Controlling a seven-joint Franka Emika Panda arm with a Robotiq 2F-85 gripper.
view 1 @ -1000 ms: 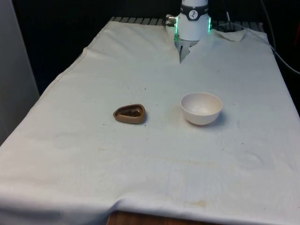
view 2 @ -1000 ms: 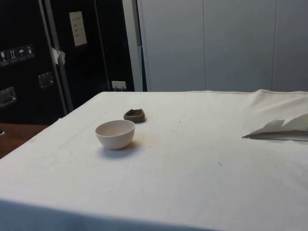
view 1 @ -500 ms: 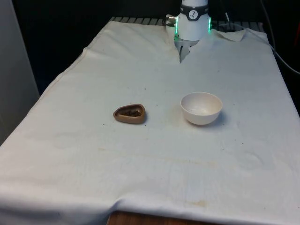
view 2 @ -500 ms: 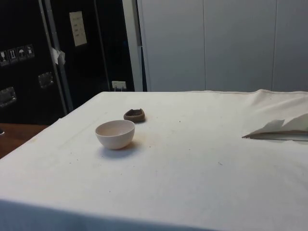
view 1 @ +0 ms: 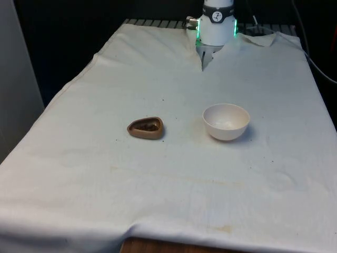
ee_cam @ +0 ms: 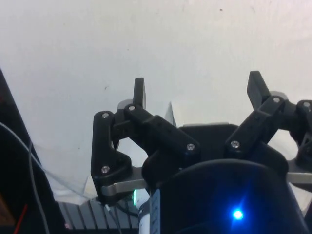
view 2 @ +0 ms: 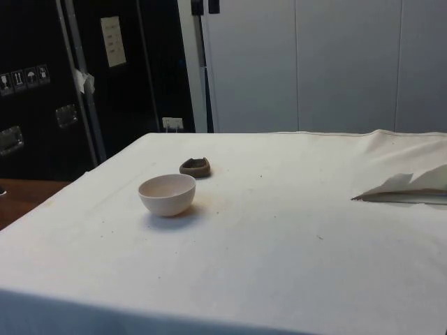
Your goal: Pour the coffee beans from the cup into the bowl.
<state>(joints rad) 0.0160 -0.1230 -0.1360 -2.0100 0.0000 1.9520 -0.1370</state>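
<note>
Gripper (ee_cam: 197,90) w/ fingers spread wide, holding nothing, above white cloth (view 1: 158,179). Brown cup (view 1: 146,127) w/ beans sits mid-table, near white bowl (view 1: 226,122), on front view's left of it, not touching.

White-clothed table (view 1: 174,200) in a dim room
Dark cabinets (view 2: 70,84) (one bearing a pale label) adjoin white wall panels (view 2: 321,63).

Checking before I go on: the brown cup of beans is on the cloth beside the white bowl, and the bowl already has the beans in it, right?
Not quite. The brown cup sits beside the white bowl, but the beans are still in the cup; the front view shows the bowl empty.
</note>
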